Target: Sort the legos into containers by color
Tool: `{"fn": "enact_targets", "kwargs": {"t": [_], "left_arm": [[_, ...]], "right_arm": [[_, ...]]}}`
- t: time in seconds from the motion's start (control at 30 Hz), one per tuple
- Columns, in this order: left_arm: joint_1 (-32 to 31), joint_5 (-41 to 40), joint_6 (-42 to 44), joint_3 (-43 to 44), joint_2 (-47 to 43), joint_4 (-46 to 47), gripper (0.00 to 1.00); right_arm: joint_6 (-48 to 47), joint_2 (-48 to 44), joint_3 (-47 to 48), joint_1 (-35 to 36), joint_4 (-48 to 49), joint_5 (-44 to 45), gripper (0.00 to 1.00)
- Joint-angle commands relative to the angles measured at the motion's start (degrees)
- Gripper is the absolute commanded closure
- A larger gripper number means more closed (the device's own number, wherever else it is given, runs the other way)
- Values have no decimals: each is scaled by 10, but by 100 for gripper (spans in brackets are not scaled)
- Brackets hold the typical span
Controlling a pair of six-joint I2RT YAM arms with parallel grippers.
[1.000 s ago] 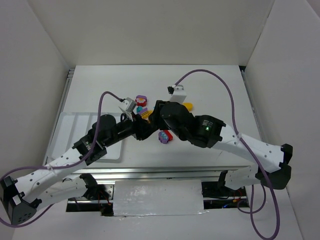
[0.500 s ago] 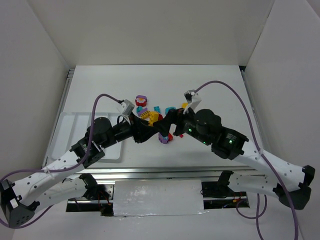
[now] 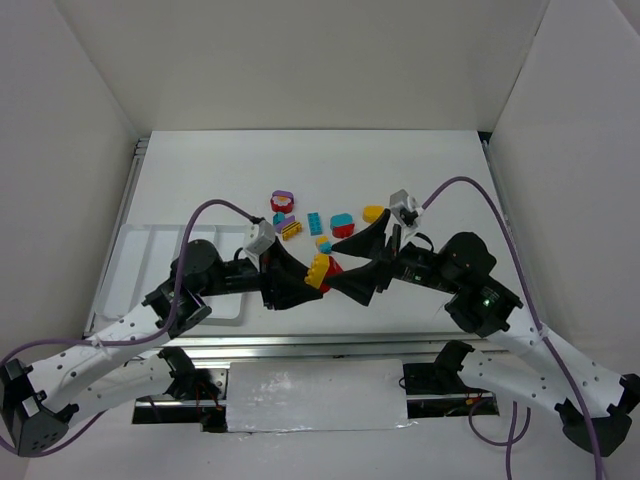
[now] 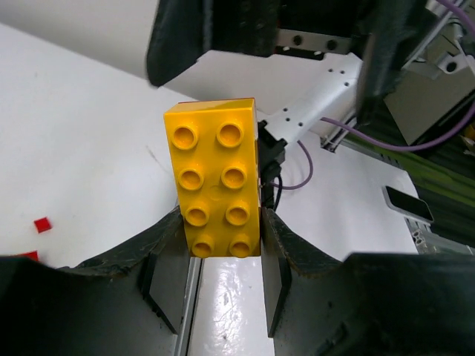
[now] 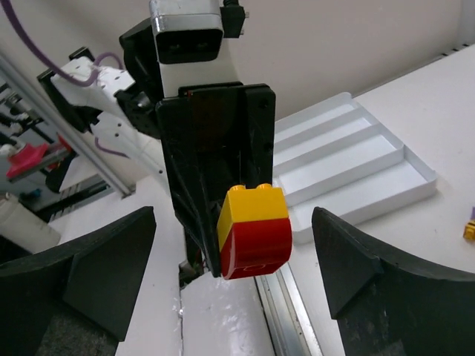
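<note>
My left gripper is shut on a yellow studded brick with a red rounded brick stuck under it, held above the table's near middle. In the left wrist view the yellow brick sits between my fingers. My right gripper is open, its fingers spread on either side of this stack without touching it. Loose legos lie behind: a red-purple one, a blue brick, a teal-red one and a yellow rounded one. The white tray lies at the left.
A small yellow striped piece and a teal-yellow piece lie just behind the grippers. The tray's long compartments show behind the left gripper in the right wrist view. White walls close in the table on three sides.
My right arm has drawn back to the right and its gripper now faces the left one. My left gripper has lifted the yellow-red stack toward the near side.
</note>
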Motion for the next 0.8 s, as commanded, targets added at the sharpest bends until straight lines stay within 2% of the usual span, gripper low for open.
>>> {"fn": "enact_targets", "kwargs": {"t": [0.0,0.07,0.17,0.23,0.3,0.37,0.43,0.47,0.5,0.53,0.57,0.6,0.63,0.77], "left_arm": [[-1,64,-1,-5,-9,79,100],[-1,59,1,-6,-12,74,100],[-1,51,7,-5,-21,64,100],[-1,46,10,-7,-27,61,100],[-1,48,10,-5,-28,61,100],[-1,49,8,-5,-27,62,100],[-1,50,8,-4,-24,62,100],[-1,50,10,-2,-23,61,100],[-1,50,10,0,-22,58,85],[-1,42,10,1,-22,53,70],[-1,33,11,2,-22,46,54],[-1,28,13,8,-23,38,16],[-1,19,18,12,-23,19,5],[-1,5,39,26,-33,-17,2]], "right_arm": [[-16,16,-4,-3,52,-64,10],[-17,20,-4,-3,52,-64,16],[-17,20,-11,-3,56,-71,17],[-15,21,-18,-4,64,-96,21],[-8,21,-23,-3,76,-113,47],[-2,22,-30,-3,90,-114,83],[2,23,-30,-3,94,-119,83],[2,24,-27,-3,96,-122,87],[2,25,-26,-3,96,-126,90],[1,28,-23,-3,91,-130,100],[-4,28,-21,-4,87,-130,100],[-6,30,-18,-4,83,-127,100],[-10,30,-16,-5,72,-120,100],[-21,33,-11,-5,56,-128,100]]}}
